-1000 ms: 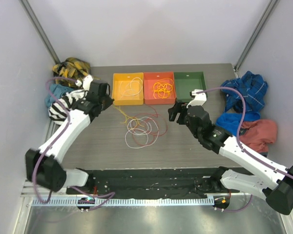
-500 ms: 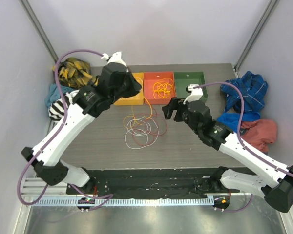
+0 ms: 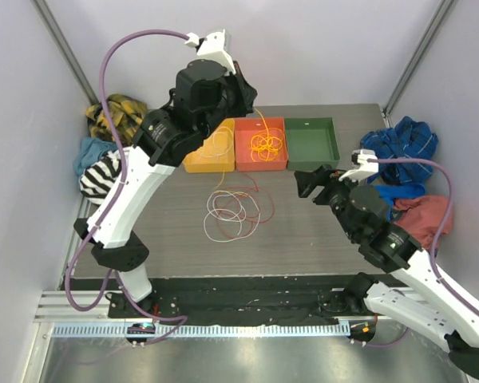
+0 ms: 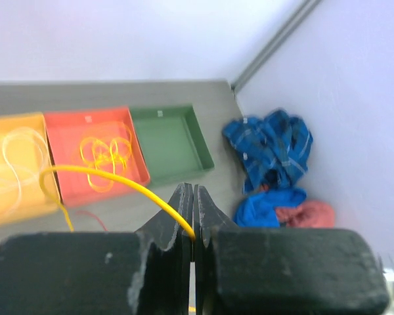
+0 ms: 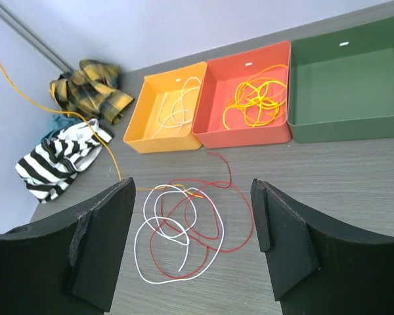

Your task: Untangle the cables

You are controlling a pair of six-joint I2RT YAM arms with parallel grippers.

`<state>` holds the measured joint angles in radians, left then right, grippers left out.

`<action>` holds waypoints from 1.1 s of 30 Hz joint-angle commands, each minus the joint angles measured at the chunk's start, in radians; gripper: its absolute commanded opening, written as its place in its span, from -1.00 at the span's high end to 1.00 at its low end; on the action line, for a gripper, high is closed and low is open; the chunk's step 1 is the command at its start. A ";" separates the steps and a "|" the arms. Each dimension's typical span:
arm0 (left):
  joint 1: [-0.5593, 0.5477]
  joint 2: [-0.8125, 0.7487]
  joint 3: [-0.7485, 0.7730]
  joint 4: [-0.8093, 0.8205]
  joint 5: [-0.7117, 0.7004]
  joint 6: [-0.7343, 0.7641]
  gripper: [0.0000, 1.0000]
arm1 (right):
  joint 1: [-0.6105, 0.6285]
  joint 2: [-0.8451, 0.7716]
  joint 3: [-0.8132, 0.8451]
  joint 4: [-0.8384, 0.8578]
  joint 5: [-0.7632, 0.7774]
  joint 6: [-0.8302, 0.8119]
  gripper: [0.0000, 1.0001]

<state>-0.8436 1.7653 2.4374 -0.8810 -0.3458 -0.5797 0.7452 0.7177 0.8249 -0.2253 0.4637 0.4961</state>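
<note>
1. My left end effector (image 4: 193, 197) was clamped shut on a yellow-orange cable (image 4: 105, 172), pinched right at the fingertips.
2. That arm was raised high over the trays. The cable hung from the pinch in a long arc down to the table (image 3: 319, 231).
3. The cable's lower end lay against the loops of the white cable (image 5: 159, 226) and red cable (image 5: 213, 223), mid-table, just in front of the trays. I couldn't tell if it was threaded through them or only lying alongside.
4. My right end effector (image 5: 194, 216) was wide open, holding nothing, hovering to the right of those loops.
5. Trays at the back: the yellow tray (image 3: 193, 163) held a white strand, the orange-red tray (image 3: 260, 166) held yellow-orange strands, and the green tray (image 3: 311, 144) sat beside them.
6. Step, by my read: drawing the yellow-orange strand out of the tangle. White and red were not yet separated.
7. Next move probably called for lifting until the tail slid clear without dragging the loops, then dropping it in the orange-red tray. The right could pin the loops if they rode up.
</note>
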 commanded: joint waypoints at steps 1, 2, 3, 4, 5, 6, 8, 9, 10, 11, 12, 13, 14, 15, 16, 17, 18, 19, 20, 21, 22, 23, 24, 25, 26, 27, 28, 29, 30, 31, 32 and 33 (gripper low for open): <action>0.003 -0.023 -0.024 0.226 -0.056 0.145 1.00 | 0.000 -0.070 0.014 -0.042 0.065 -0.004 -0.58; 0.003 -0.033 -0.056 0.279 -0.027 0.164 1.00 | 0.002 -0.078 0.011 -0.045 0.069 -0.013 -0.58; 0.003 -0.055 -0.105 0.365 -0.009 0.182 1.00 | 0.000 -0.086 0.008 -0.048 0.075 -0.022 -0.58; 0.003 -0.061 -0.124 0.408 0.007 0.196 1.00 | 0.002 -0.090 0.008 -0.049 0.073 -0.031 -0.58; 0.003 -0.063 -0.123 0.430 0.011 0.199 1.00 | 0.000 -0.090 0.008 -0.051 0.070 -0.054 -0.59; 0.003 -0.058 -0.106 0.433 0.005 0.211 1.00 | 0.002 -0.081 0.006 -0.052 0.066 -0.070 -0.60; 0.003 -0.024 0.001 0.415 0.005 0.222 1.00 | 0.002 -0.051 0.010 -0.080 0.053 -0.079 -0.60; 0.003 -0.012 0.047 0.398 0.011 0.227 1.00 | 0.002 -0.016 0.008 -0.089 0.049 -0.070 -0.61; 0.003 0.008 0.107 0.390 0.019 0.228 1.00 | 0.002 -0.006 0.002 -0.089 0.041 -0.062 -0.61; 0.003 0.010 0.126 0.389 0.031 0.225 1.00 | 0.003 0.002 -0.009 -0.076 0.020 -0.054 -0.61; 0.001 0.007 0.132 0.399 0.048 0.221 1.00 | 0.002 0.008 -0.042 -0.056 0.003 -0.048 -0.61; 0.000 0.000 0.121 0.421 0.071 0.202 0.99 | 0.000 0.009 -0.067 0.008 -0.016 -0.048 -0.62; 0.000 -0.010 0.115 0.428 0.079 0.192 1.00 | 0.002 0.015 -0.090 0.039 -0.046 -0.045 -0.63; 0.000 -0.016 0.111 0.432 0.086 0.184 1.00 | 0.000 0.025 -0.122 0.065 -0.057 -0.041 -0.63; -0.002 -0.021 0.103 0.432 0.094 0.176 0.99 | 0.002 0.060 -0.133 0.122 -0.071 -0.027 -0.65; -0.002 -0.030 0.086 0.429 0.097 0.167 1.00 | 0.002 0.081 -0.150 0.157 -0.103 -0.021 -0.66; 0.000 -0.035 0.075 0.425 0.099 0.161 1.00 | 0.002 0.109 -0.155 0.191 -0.115 -0.004 -0.66; -0.002 -0.036 0.066 0.421 0.099 0.158 1.00 | 0.003 0.158 -0.159 0.270 -0.134 0.021 -0.68; -0.002 -0.041 0.058 0.404 0.102 0.153 1.00 | 0.002 0.184 -0.171 0.314 -0.163 0.027 -0.68; 0.000 -0.044 0.054 0.396 0.103 0.152 1.00 | 0.002 0.209 -0.179 0.369 -0.207 0.032 -0.69; -0.002 -0.047 0.048 0.392 0.105 0.149 0.99 | 0.003 0.262 -0.179 0.447 -0.223 0.039 -0.71; -0.002 -0.052 0.035 0.387 0.110 0.139 1.00 | 0.006 0.290 -0.165 0.472 -0.237 0.038 -0.73; -0.002 -0.059 0.017 0.384 0.116 0.136 1.00 | 0.013 0.317 -0.155 0.490 -0.252 0.032 -0.75; -0.002 -0.064 0.006 0.382 0.120 0.133 1.00 | 0.020 0.348 -0.142 0.527 -0.258 0.026 -0.77; -0.002 -0.067 0.000 0.376 0.123 0.130 1.00 | 0.029 0.394 -0.121 0.543 -0.263 0.015 -0.78; -0.002 -0.072 -0.018 0.372 0.125 0.126 1.00 | 0.036 0.416 -0.113 0.588 -0.272 0.013 -0.80; -0.002 -0.075 -0.027 0.372 0.126 0.124 1.00 | 0.046 0.434 -0.109 0.618 -0.276 0.010 -0.80; -0.002 -0.076 -0.037 0.372 0.129 0.124 1.00 | 0.051 0.466 -0.101 0.641 -0.278 0.007 -0.80; -0.002 -0.078 -0.050 0.367 0.133 0.126 1.00 | 0.054 0.480 -0.095 0.674 -0.278 0.004 -0.81; -0.002 -0.076 -0.055 0.364 0.131 0.126 1.00 | 0.056 0.495 -0.087 0.684 -0.280 0.002 -0.81; -0.002 -0.076 -0.060 0.360 0.134 0.126 1.00 | 0.059 0.526 -0.072 0.688 -0.283 0.002 -0.81; -0.002 -0.073 -0.060 0.358 0.139 0.126 1.00 | 0.059 0.538 -0.066 0.702 -0.284 0.001 -0.81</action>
<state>-0.8425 1.7275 2.3825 -0.5278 -0.2340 -0.4450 0.7933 1.2167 0.6857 0.2932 0.2024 0.5034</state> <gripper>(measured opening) 0.032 0.903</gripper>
